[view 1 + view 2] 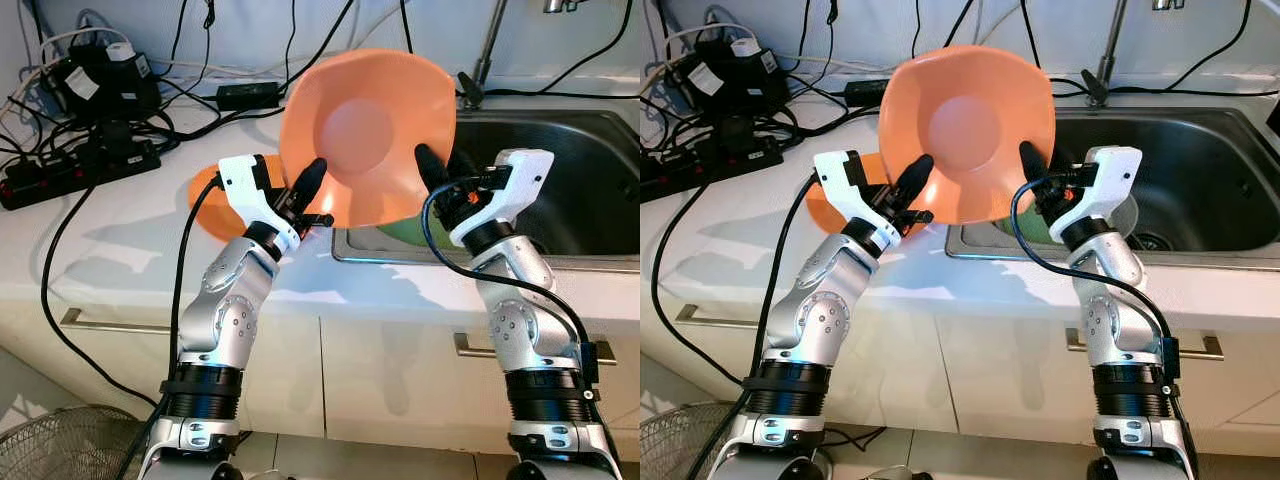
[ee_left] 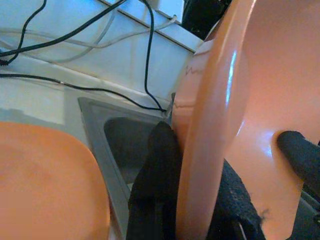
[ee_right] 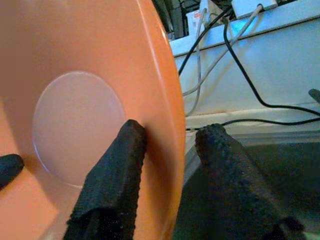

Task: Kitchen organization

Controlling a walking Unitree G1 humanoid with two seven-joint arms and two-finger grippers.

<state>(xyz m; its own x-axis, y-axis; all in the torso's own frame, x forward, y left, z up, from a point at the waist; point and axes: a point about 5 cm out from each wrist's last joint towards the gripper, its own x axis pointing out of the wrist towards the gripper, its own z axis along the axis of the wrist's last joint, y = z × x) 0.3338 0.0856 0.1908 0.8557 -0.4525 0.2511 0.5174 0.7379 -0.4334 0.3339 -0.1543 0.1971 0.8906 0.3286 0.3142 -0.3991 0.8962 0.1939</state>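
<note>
White kitchen counter (image 1: 120,230) beside a steel sink (image 1: 560,180): organizing under way.
Left gripper (image 1: 312,195) clamps, and right gripper (image 1: 437,175) stands open around, the large orange plastic bowl's (image 1: 365,130) rim, upright, unplaced; another orange dish (image 1: 210,200) waits.

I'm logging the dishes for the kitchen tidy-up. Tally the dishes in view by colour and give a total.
Orange: 2, the bowl held tilted over the sink's near left corner by the left gripper, with the right gripper open around its rim, and a second orange dish on the counter behind the left gripper.
Green: 1, a dish in the sink, mostly hidden.
Total: 3
</note>
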